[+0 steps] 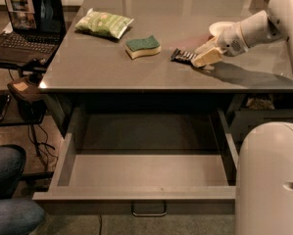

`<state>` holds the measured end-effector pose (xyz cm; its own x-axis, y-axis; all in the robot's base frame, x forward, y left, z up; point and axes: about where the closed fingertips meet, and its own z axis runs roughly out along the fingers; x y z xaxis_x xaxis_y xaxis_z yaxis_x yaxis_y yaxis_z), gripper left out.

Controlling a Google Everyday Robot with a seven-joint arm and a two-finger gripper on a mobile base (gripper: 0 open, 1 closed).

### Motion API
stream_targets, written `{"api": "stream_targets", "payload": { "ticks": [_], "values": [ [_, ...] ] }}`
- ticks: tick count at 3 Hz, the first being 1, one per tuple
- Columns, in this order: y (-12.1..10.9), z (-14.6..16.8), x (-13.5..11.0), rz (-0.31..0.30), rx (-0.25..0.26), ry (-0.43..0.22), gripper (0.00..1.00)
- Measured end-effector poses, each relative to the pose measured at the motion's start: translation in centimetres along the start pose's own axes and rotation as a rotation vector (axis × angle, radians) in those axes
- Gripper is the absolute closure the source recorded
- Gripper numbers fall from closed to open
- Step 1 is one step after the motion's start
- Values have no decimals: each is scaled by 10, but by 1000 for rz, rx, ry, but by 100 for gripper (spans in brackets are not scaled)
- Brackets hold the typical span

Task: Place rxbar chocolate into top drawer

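The rxbar chocolate (182, 56), a small flat black bar, lies on the grey tabletop right of the middle. My gripper (203, 54) is low over the table at the bar's right end, its cream fingers (208, 58) nearly shut on that end. The white arm reaches in from the right. The top drawer (136, 194) is pulled fully out below the table's front edge. Its plain grey inside holds nothing, and a metal loop handle (149, 209) sits centred on its front.
A green-and-yellow sponge (142, 46) lies left of the bar, and a green chip bag (104, 23) lies farther back left. A laptop (28, 21) stands on a side stand at the left. My white base (271, 180) fills the lower right. A person's knee (6, 190) shows at the lower left.
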<state>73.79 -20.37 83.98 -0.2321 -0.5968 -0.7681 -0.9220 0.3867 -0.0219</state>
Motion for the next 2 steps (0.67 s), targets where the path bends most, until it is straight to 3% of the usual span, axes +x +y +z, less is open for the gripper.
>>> {"api": "stream_targets", "payload": {
  "ticks": [1,2],
  "values": [
    [4,1,2,-15,-20,-10,100],
    [28,-22,14,-75,-70,-65,100]
  ]
}}
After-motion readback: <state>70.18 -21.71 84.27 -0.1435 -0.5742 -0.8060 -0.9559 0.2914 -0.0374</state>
